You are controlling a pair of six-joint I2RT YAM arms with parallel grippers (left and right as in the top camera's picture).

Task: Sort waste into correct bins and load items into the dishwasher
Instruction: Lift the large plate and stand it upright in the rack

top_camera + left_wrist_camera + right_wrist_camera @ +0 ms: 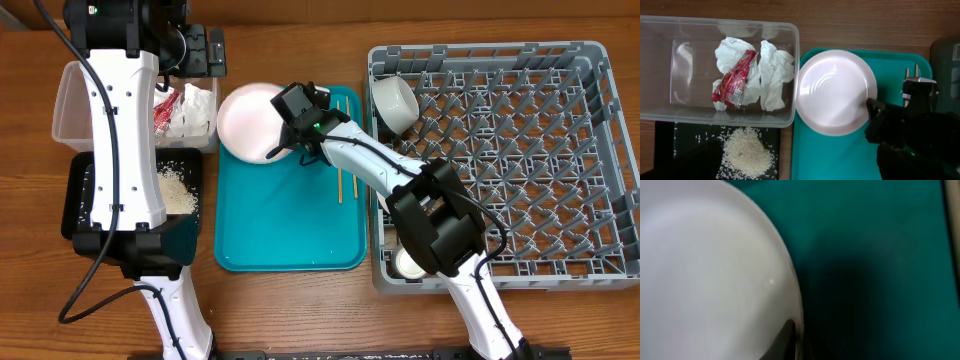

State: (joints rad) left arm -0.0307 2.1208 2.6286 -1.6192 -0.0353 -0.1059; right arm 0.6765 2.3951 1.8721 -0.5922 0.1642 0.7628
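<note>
Right gripper (278, 148) on the right rim of the white plate (245, 118), closing on it. Left gripper (205, 50) empty, whether open or closed impossible to judge. Grey dish rack (520, 150) holding a bowl (395, 100). Teal tray (290, 225) beneath plate and chopsticks (340, 185). Clear tub (68, 105) with wrapper (735, 77). Black tray (75, 195) with rice (747, 152).

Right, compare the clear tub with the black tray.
The clear tub is see-through; the black tray is opaque. The tub holds the red-and-white wrapper and crumpled white paper; the tray holds loose rice. Both are rectangular and sit side by side.
</note>
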